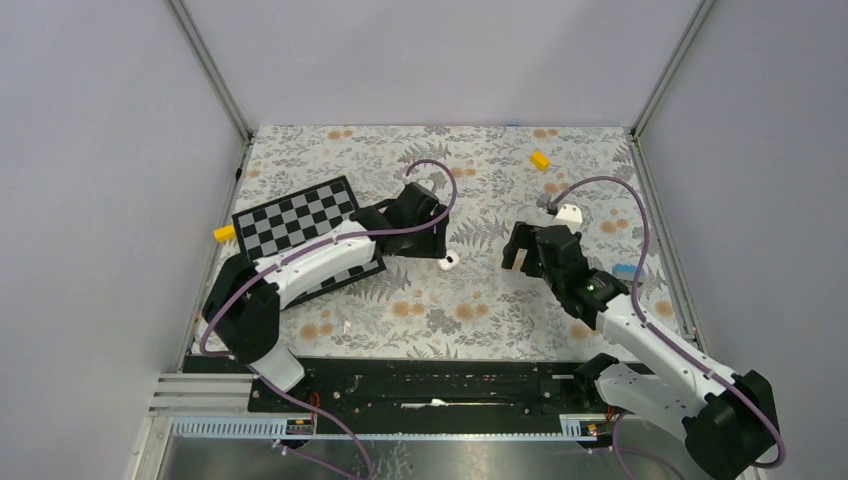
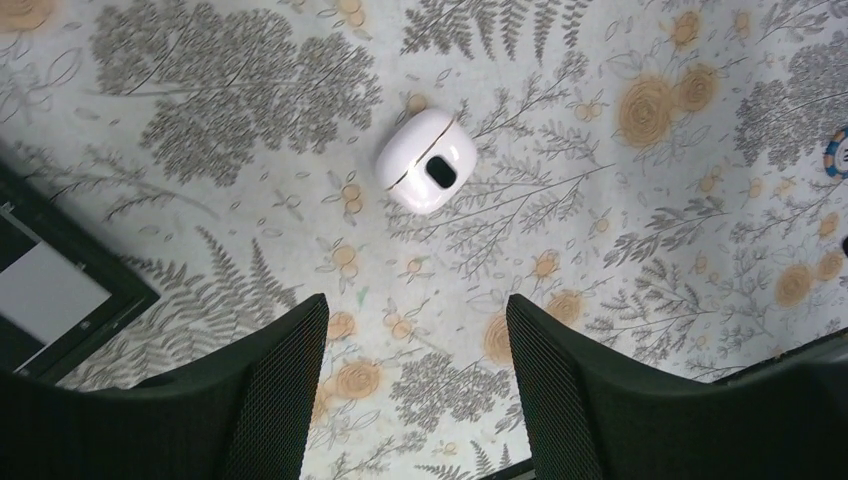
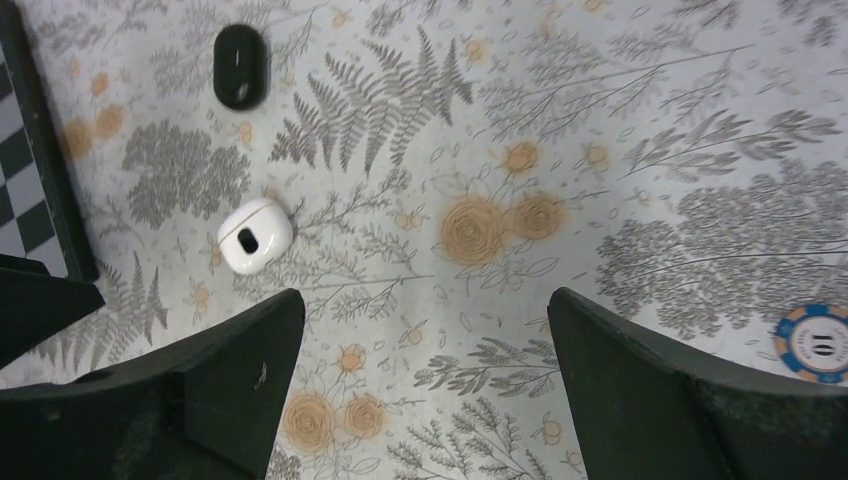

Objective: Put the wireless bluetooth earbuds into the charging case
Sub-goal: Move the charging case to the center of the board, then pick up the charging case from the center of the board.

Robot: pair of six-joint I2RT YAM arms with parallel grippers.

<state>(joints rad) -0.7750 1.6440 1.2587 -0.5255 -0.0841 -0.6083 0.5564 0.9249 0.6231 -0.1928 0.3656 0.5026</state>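
A small white rounded shell [image 2: 427,160] with a seam and a dark oval patch lies on the floral mat; it looks like the charging case. It also shows in the top view [image 1: 449,263] and in the right wrist view [image 3: 255,235]. A black oval piece [image 3: 240,66] lies beyond it. I cannot make out separate earbuds. My left gripper [image 2: 412,320] is open and empty, hovering just short of the white shell [image 1: 438,243]. My right gripper [image 3: 425,310] is open and empty, to the shell's right [image 1: 525,262].
A checkerboard [image 1: 300,225] lies under the left arm. Yellow blocks sit at the back right [image 1: 540,160] and by the board's left edge [image 1: 224,233]. A blue poker chip [image 3: 815,345] lies right of the right gripper. Walls enclose three sides.
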